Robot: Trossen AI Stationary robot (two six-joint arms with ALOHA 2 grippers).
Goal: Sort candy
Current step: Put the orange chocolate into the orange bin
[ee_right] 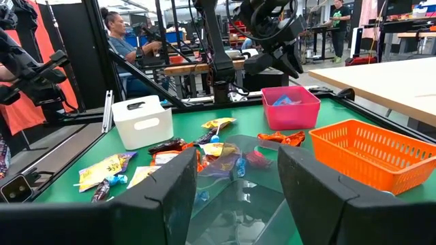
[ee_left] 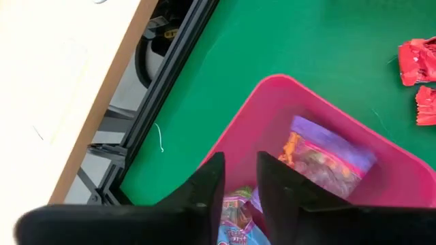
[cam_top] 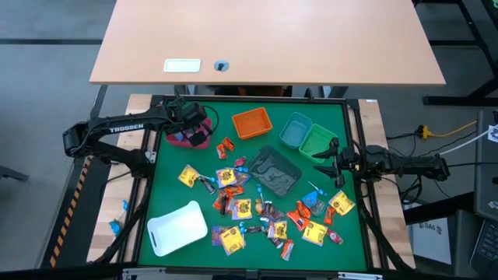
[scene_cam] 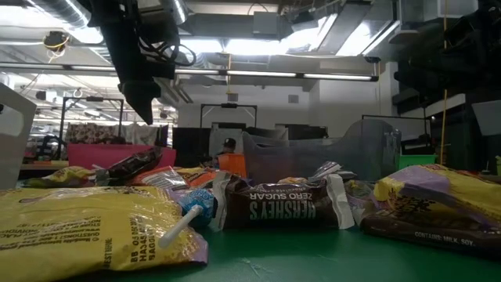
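Your left hand (ee_left: 238,197) hangs over the pink bin (cam_top: 187,134) at the far left corner of the green table (cam_top: 156,187). Its fingers (ee_left: 204,194) stand a narrow gap apart with nothing between them. Under it, inside the bin, lie a purple packet (ee_left: 325,155) and a blue-and-pink packet (ee_left: 235,221), both loose on the bin floor.

Your right hand (ee_right: 235,197) waits at the right edge of the table, beside the light green bin (cam_top: 317,141). Fingers are half open and empty. It looks straight across the dark clear tray (ee_right: 238,197) in the middle of the table.

The rest of the candy (cam_top: 257,210) is unsorted. It's scattered over the near half of the table: yellow packets (cam_top: 231,237), orange-red ones (cam_top: 299,211), dark brown ones and a few blue-wrapped lollipops. Two orange-red pieces (cam_top: 225,146) sit just beside the pink bin, apart from it. The low view shows a brown Hershey's packet (scene_cam: 286,205) lying flat between two yellow packets, with a blue lollipop (scene_cam: 196,205) against its end.

The orange basket (cam_top: 252,122) and teal bin (cam_top: 296,129) stand along the far edge between the pink and light green bins; both are empty. A white bin (cam_top: 177,228) lies at the near left.
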